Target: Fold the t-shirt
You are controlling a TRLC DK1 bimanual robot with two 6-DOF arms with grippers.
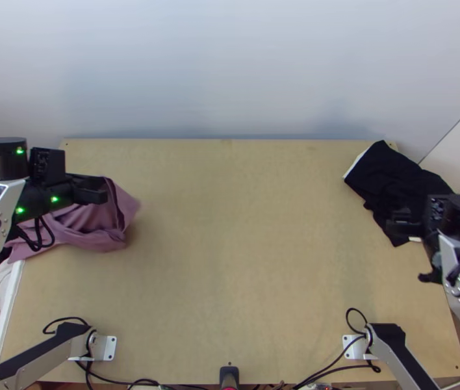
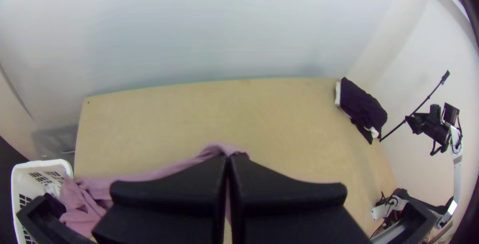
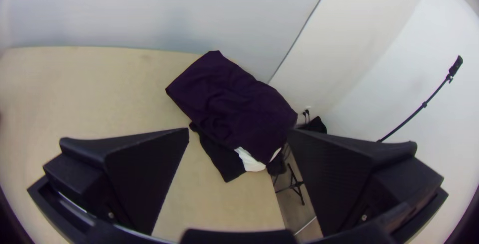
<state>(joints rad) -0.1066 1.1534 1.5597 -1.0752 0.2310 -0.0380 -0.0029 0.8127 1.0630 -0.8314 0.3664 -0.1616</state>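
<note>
Left gripper [image 1: 90, 190]: over the table's left part, its two flat black fingers closed together on the pink cloth [image 1: 90, 237]. Right gripper [image 1: 414, 250]: at the table's right side, near the dark pile [image 1: 392, 182]; fingers spread wide apart, nothing between them. Pink cloth, presumably the t-shirt: unfolded, loosely gathered and creased, one part at the left gripper's fingertips, the remainder running in a rumpled band to the table's left edge, its far end bunched at the basket [image 2: 42, 164]. Basket: white, slotted walls, standing just beside the table's left edge; contents include white cloth [image 1: 2, 283] and darker cloth. Dark pile: black or deep purple fabric, folded into a rough oblong set aslant at the table's far right corner, a darker layer jutting from beneath, pale material showing at two of its edges. Table [image 1: 230, 227]: light wood, its broad middle between the pink cloth and the dark pile. At its near edge: two white brackets, left bracket [image 1: 110, 348] and right bracket [image 1: 349, 348], each under a grey-and-black arm section; loose black cables; one small black fitting [image 1: 229, 372] midway between. Beyond the far edge: a plain pale wall [image 1: 230, 65]. To the right, past the table: a slender black pole [image 3: 424, 105], leaning at a slant, with a small black head.
</note>
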